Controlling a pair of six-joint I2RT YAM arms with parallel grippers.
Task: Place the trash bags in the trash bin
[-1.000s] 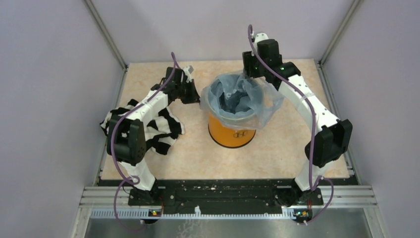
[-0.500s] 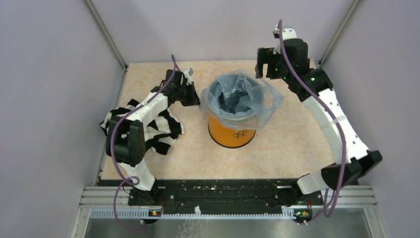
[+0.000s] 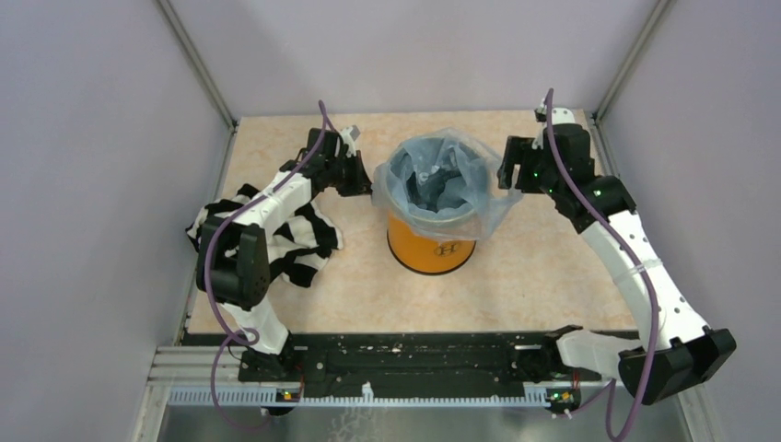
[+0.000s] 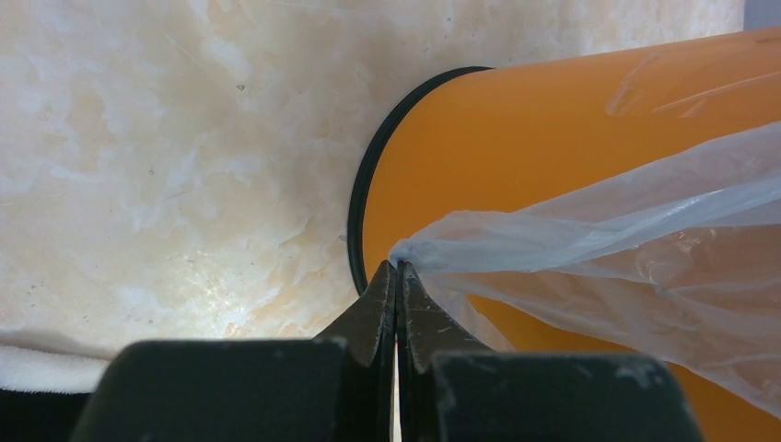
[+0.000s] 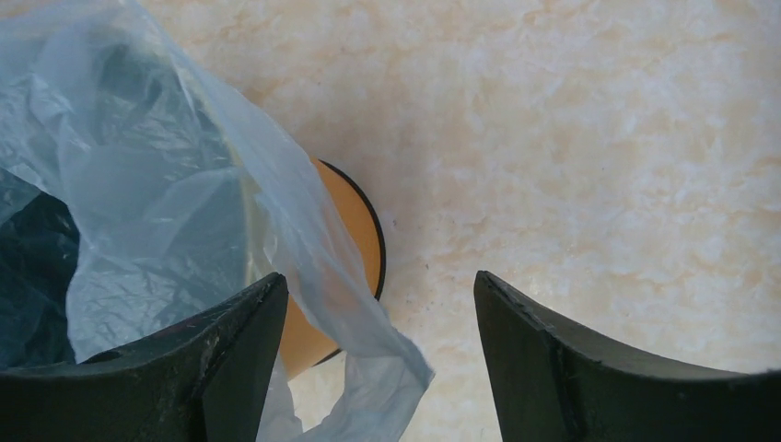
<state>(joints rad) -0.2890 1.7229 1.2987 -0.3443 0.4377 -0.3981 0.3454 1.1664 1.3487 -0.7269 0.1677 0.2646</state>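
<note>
The orange trash bin stands mid-table. The pale-blue trash bag sits in its mouth, with its edges draped over the rim. My left gripper is at the bin's left side, shut on the bag's edge; the orange bin wall shows behind it. My right gripper is open at the bin's right side, above the hanging flap of the bag. The flap lies between the fingers without touching them, with the bin below.
A black-and-white striped cloth heap lies at the left under my left arm. Grey walls close in the table on three sides. The black rail with the arm bases runs along the near edge.
My right arm has swung from the bin's far rim out to the right and down to the bin's right side. The left gripper and the bag have stayed put.
</note>
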